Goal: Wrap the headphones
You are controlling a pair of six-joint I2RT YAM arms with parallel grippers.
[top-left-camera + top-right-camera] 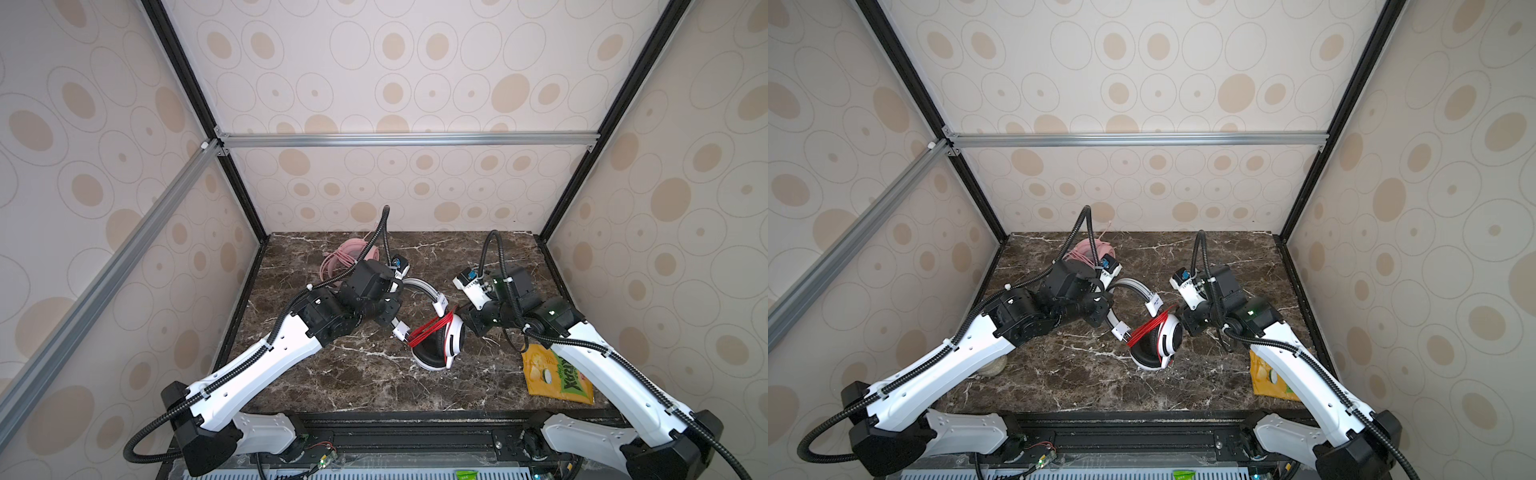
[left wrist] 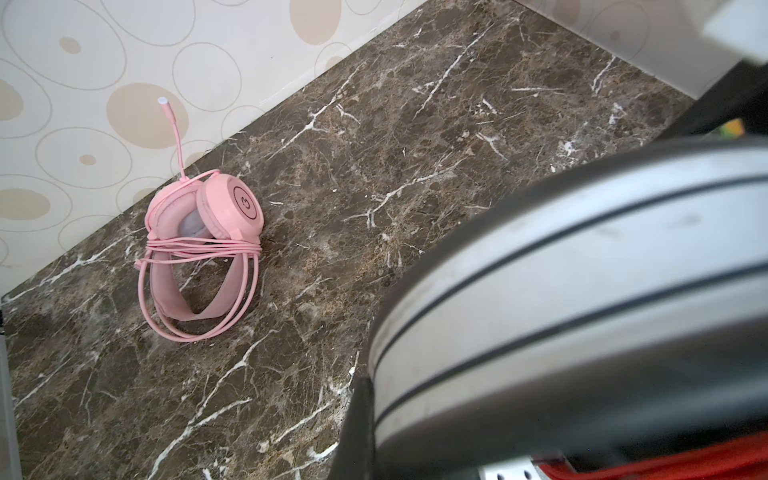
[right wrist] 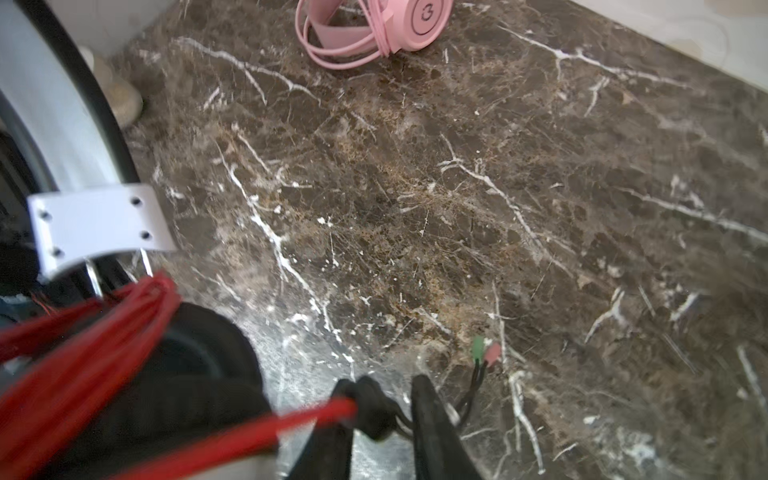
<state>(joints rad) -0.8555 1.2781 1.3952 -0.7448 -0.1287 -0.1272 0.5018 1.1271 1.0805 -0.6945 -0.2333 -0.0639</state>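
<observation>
The white-and-black headphones (image 1: pixel 453 340) (image 1: pixel 1169 338) hang in the air over the middle of the marble table, with their red cable (image 1: pixel 428 330) (image 3: pixel 83 332) wound in several turns across the ear cups. My left gripper (image 1: pixel 388 311) (image 1: pixel 1100 313) is shut on their silver headband (image 2: pixel 582 270). My right gripper (image 3: pixel 384 419) (image 1: pixel 471 320) is just right of the ear cup with its jaws apart. The cable's black splitter (image 3: pixel 374 407) sits loosely between them, and the green and pink plugs (image 3: pixel 484 349) hang in the air beyond. The pink headphones (image 1: pixel 345 257) (image 2: pixel 208 232) lie at the back left, their cable wound round them.
A yellow-green snack bag (image 1: pixel 557 374) (image 1: pixel 1271 378) lies at the front right, partly under my right arm. A beige round object (image 1: pixel 994 368) sits at the table's left edge under my left arm. Patterned walls close in the back and both sides.
</observation>
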